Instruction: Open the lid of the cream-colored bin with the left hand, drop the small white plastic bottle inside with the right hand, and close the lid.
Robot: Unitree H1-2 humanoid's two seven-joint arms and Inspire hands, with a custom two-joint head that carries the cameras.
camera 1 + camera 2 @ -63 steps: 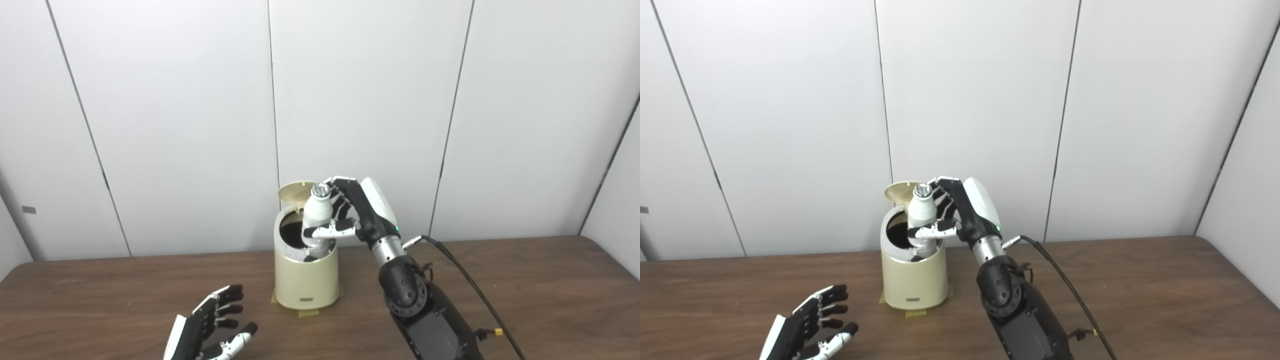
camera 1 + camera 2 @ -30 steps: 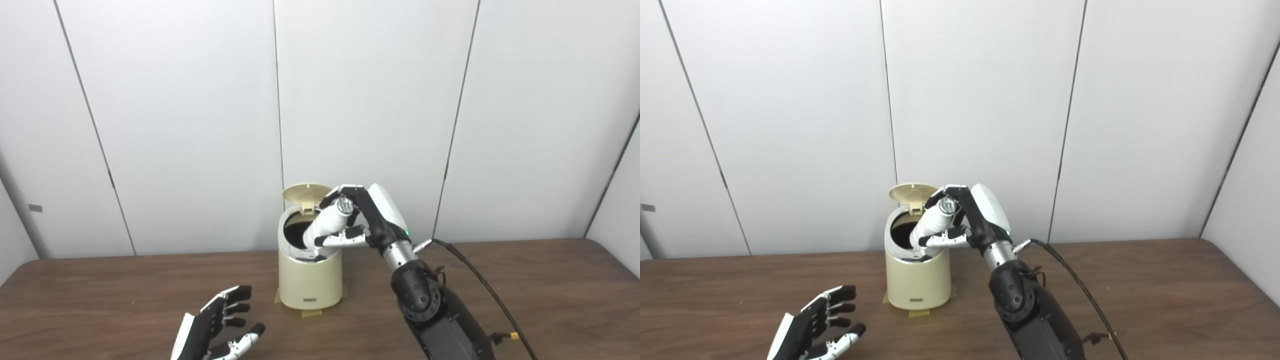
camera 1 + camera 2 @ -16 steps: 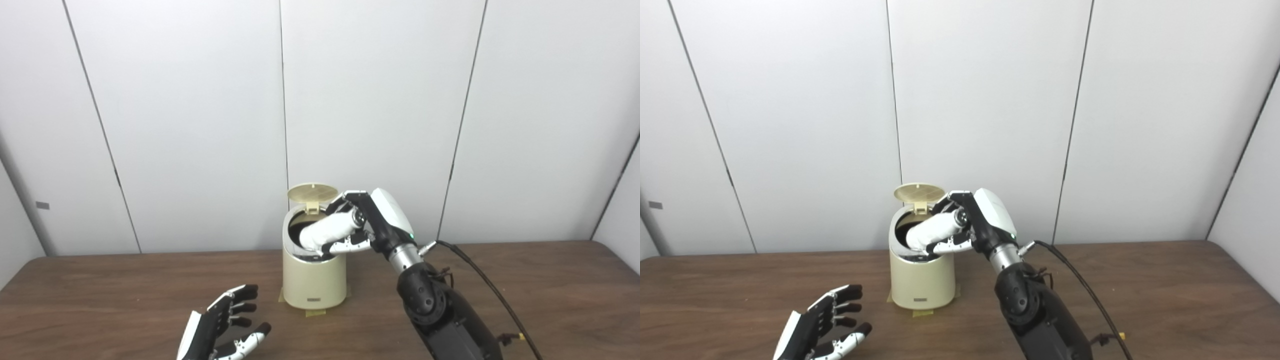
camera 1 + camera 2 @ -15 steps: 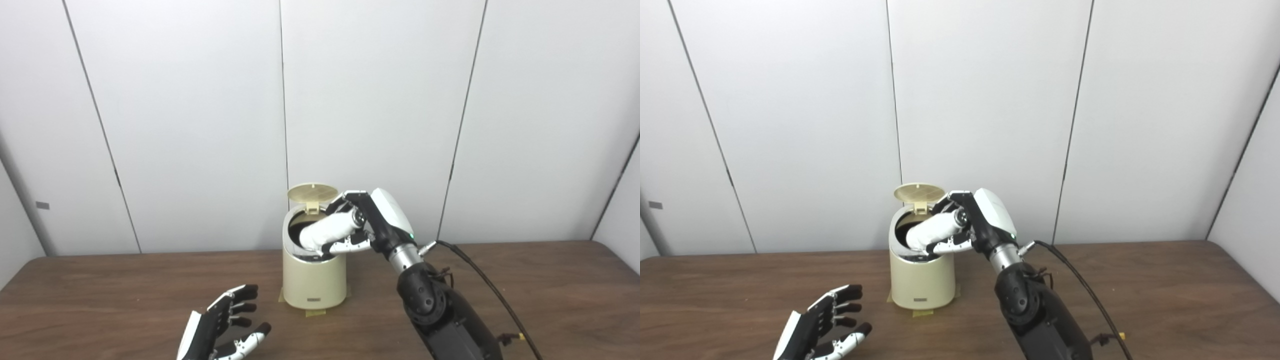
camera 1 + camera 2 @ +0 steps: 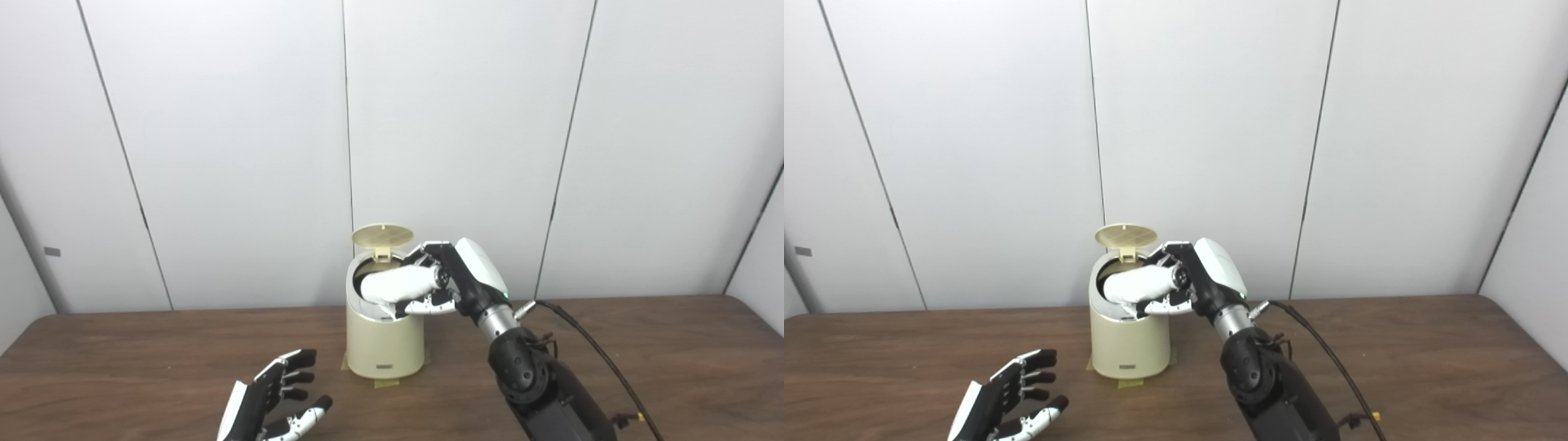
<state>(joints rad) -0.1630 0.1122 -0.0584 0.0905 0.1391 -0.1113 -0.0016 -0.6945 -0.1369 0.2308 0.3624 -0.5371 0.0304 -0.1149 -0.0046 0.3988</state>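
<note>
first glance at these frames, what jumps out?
The right hand holds the white bottle nearly level across the mouth of the cream bin at mid-table, with the lid standing open behind it. The left hand waits open near the table's front edge, left of the bin, holding nothing.

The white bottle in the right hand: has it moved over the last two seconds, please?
Yes. The white bottle has tipped from upright to nearly level across the bin mouth, base toward the opening.
</note>
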